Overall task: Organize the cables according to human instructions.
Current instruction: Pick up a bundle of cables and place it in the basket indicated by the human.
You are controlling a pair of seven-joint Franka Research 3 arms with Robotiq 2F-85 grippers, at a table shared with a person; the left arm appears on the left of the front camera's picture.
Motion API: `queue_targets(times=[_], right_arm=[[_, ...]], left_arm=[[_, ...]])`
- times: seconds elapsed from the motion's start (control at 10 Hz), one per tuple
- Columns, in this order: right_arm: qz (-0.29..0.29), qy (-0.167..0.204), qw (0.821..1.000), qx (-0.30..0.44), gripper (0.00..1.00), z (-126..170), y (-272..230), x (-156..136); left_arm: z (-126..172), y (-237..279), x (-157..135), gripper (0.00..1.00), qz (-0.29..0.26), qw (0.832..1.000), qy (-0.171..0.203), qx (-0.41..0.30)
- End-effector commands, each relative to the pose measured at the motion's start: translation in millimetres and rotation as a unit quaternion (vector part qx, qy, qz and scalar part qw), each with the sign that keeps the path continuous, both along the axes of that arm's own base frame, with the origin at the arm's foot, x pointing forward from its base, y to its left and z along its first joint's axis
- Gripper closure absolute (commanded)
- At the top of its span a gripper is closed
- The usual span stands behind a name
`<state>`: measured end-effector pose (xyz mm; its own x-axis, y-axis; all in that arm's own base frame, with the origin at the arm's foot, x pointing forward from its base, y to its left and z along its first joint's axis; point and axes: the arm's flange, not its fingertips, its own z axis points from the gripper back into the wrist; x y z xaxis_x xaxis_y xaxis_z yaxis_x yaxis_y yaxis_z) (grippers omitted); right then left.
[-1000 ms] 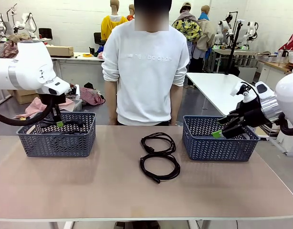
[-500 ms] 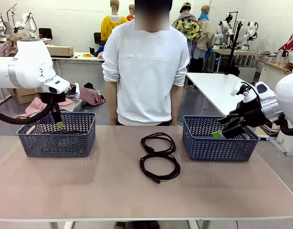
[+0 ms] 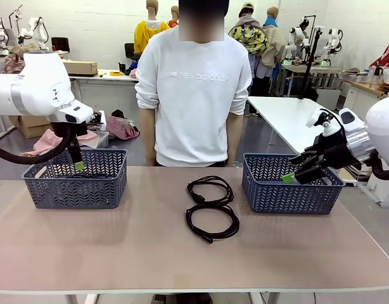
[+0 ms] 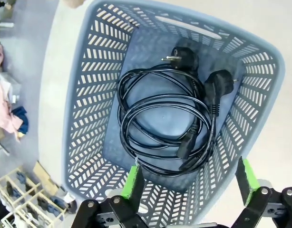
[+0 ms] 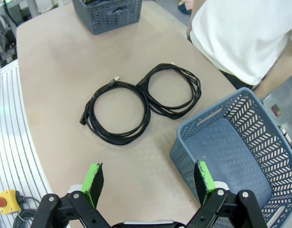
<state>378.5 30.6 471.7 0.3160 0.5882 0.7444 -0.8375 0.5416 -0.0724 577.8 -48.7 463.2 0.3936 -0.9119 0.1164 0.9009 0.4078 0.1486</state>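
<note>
Front view: two coiled cables [image 3: 211,209] lie on the table [image 3: 118,247] between the left basket [image 3: 74,187] and right basket [image 3: 289,193], with the left gripper [image 3: 77,164] and right gripper [image 3: 289,178] over the baskets; left wrist view: spread fingers [image 4: 133,183] above plugged cords [image 4: 165,128] coiled inside the left basket; right wrist view: jaws spread, both coils touching near the right basket.

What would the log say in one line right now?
left gripper: open over left grey plastic basket | black coiled cables inside | right gripper: open, empty | two black cable coils on tan table
</note>
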Motion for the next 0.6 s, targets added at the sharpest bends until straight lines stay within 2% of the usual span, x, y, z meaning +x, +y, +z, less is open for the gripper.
queue_targets(times=[0.0, 0.3, 0.4, 0.5], right_arm=[[0.011, -0.008, 1.0, 0.009, 0.0, -2.8, -1.1, 4.3], [0.011, -0.008, 1.0, 0.009, 0.0, -2.8, -1.1, 4.3], [0.011, -0.008, 1.0, 0.009, 0.0, -2.8, -1.1, 4.3], [0.011, -0.008, 1.0, 0.009, 0.0, -2.8, -1.1, 4.3]], left_arm=[[3.4, -0.1, 2.3, 0.0, 0.01, 1.0, 0.004, -0.005], [-1.1, 1.6, 2.8, 0.0, 0.017, 1.0, 0.008, -0.014], [-2.5, 0.9, 6.0, 0.0, 0.046, 0.999, 0.004, -0.025], [-2.2, -0.3, 0.3, 0.0, 0.007, 1.0, 0.003, -0.002]])
